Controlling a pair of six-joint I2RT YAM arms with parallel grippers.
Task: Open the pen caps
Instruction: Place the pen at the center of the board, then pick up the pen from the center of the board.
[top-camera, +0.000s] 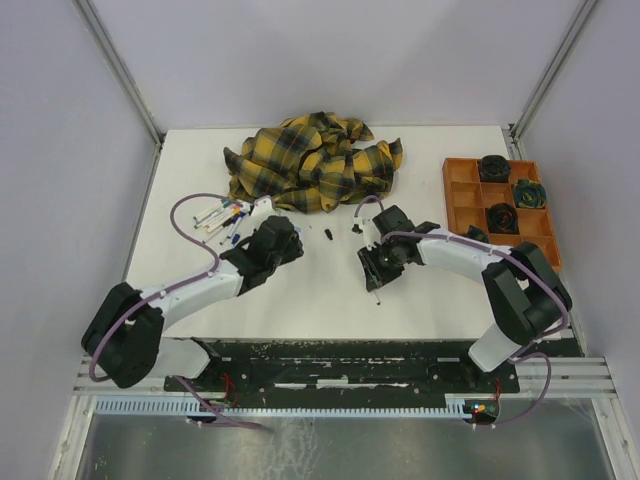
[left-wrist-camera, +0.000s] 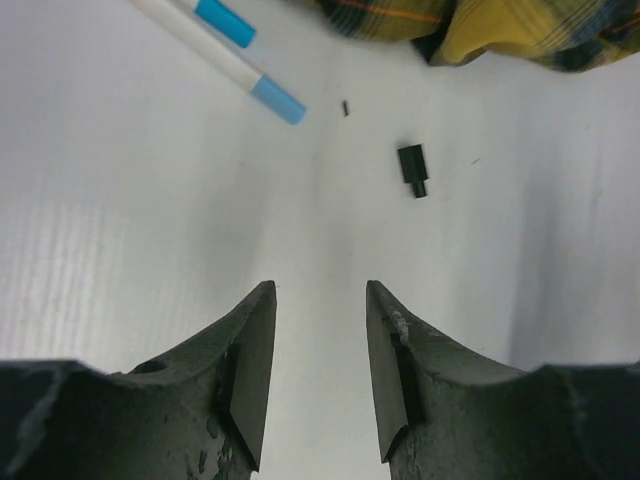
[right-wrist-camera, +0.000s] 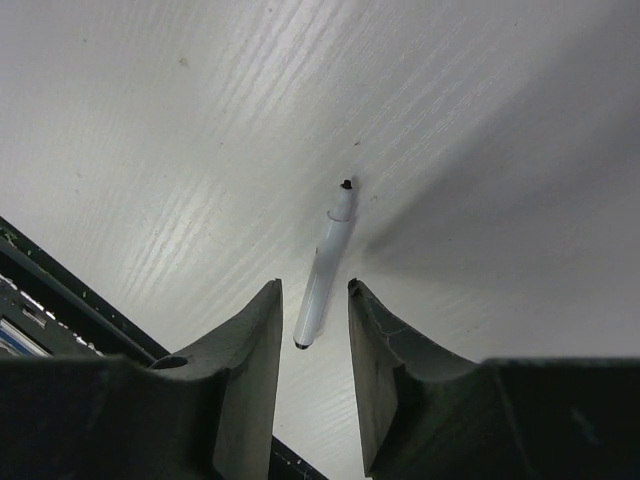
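The left gripper (left-wrist-camera: 318, 290) stands open with a wide gap between its two fingers, and nothing is in the gap, only the bare white table (top-camera: 300, 300) under it. Just ahead of the fingers a black cap (left-wrist-camera: 413, 170) lies alone on the surface, near the middle of the table. A little further, toward the left edge, two pens with blue ends (left-wrist-camera: 262, 88) lie side by side. They belong to a loose bunch of pens (top-camera: 222, 215) that lies by the left edge, in the far half of the table.

The right gripper (right-wrist-camera: 313, 285) is also open, with a narrower gap. One white pen (right-wrist-camera: 325, 265) lies flat on the table, and its lower end shows in the gap between the fingers. The fingers do not press it. Its far end shows a small black tip with no cap on it. This pen is in the middle of the table, closer to the near edge.

A yellow-and-black plaid cloth (top-camera: 315, 160) lies crumpled at the far edge. An orange tray (top-camera: 462, 215) with compartments stands at the right edge, and dark round things are in some of them.
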